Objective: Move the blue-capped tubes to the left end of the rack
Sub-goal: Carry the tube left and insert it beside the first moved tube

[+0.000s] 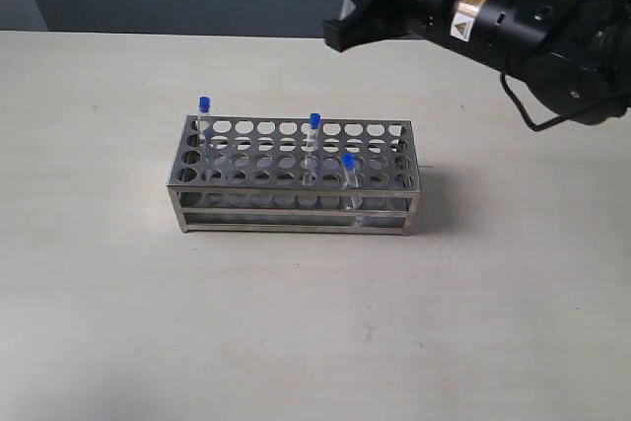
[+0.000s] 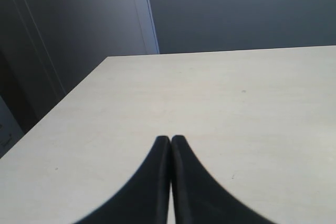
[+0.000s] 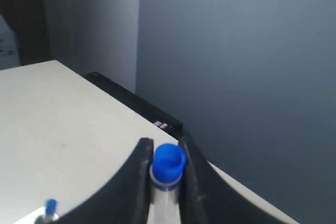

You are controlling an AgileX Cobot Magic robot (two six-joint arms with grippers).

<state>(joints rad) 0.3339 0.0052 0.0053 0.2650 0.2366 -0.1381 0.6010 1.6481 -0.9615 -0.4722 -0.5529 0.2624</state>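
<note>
Glossy black right arm (image 1: 552, 22), yellow-and-white warning label (image 1: 471, 7), looping black cables (image 1: 520, 110), matte black tapered left gripper (image 2: 170, 140)

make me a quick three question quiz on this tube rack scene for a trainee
1. Multiple choice: how many blue-capped tubes stand in the rack? A two, B three, C four.
2. True or false: the left gripper is shut on a tube.
3. Fill in: the fourth tube, up off the rack, is held by the ___ gripper.

Key: 1 B. 2 false: the left gripper is shut with nothing in it. 3 right: the right gripper is shut on the fourth tube just below its blue cap.
</note>
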